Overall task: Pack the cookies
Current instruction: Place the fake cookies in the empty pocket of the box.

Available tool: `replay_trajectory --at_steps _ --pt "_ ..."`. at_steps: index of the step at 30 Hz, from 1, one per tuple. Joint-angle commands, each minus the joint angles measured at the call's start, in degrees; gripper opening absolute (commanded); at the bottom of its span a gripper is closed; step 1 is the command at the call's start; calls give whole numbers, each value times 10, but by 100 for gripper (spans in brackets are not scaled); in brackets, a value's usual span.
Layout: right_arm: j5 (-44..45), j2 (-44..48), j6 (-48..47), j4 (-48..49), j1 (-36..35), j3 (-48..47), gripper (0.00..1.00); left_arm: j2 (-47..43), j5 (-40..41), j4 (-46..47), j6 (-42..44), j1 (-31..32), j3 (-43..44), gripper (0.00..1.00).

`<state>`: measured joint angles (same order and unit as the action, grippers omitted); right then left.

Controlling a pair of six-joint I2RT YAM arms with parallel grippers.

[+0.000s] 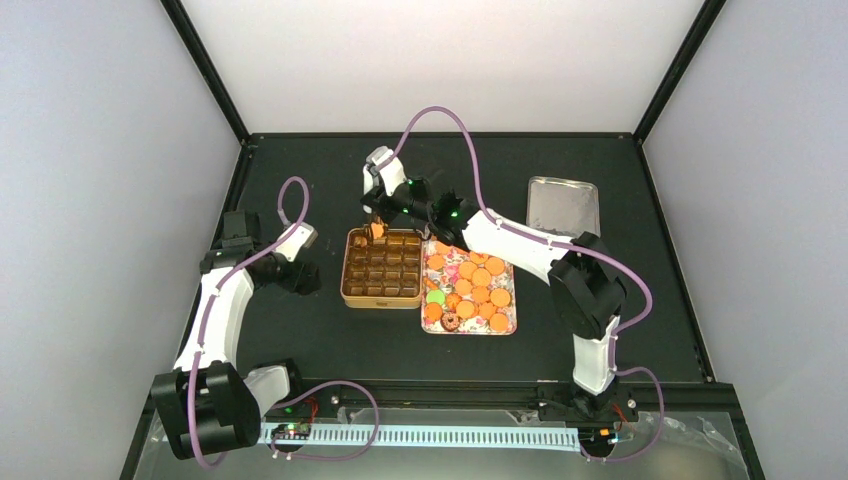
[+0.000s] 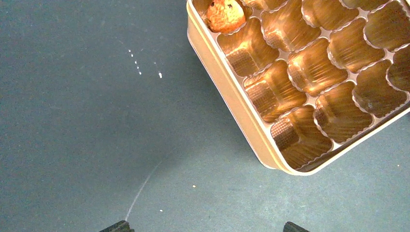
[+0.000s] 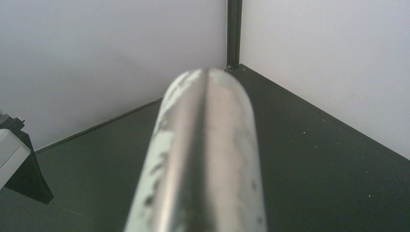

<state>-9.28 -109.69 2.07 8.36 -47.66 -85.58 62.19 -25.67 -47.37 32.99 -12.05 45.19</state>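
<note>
Several round orange cookies, with a green one and a brown ring, lie on the patterned orange lid. One orange cookie sits in the far-left corner cup of the gold square tin. My right gripper hovers over that corner. A blurred silver metal tool runs out from its jaws and hides the fingers. My left gripper hangs open above the mat left of the tin, holding nothing.
A flat silver tray lies at the back right. The tin's other brown cups hold nothing. A few crumbs dot the dark mat. White walls close off the back and both sides.
</note>
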Motion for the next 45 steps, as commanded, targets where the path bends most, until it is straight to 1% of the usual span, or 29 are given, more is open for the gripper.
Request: replay_trajectory --at_steps 1,8,14,21,26,39,45 --pt "-1 2 6 17 -2 -7 31 -13 -14 -16 13 -6 18 83" --pt "-1 6 7 19 -2 -1 38 -17 -13 -19 14 -7 20 84" --pt "-2 12 9 18 -2 1 38 -16 -12 -20 14 -6 23 84" --pt "10 38 1 21 -2 7 35 -14 -13 -20 11 -6 27 83" --pt "11 30 1 12 -2 -6 34 -16 -14 -24 10 -6 30 84" --pt "13 20 -7 10 -1 10 32 -13 -15 -19 12 -8 25 83" --pt "-9 22 3 15 -1 19 27 -15 -13 -22 14 -8 24 83"
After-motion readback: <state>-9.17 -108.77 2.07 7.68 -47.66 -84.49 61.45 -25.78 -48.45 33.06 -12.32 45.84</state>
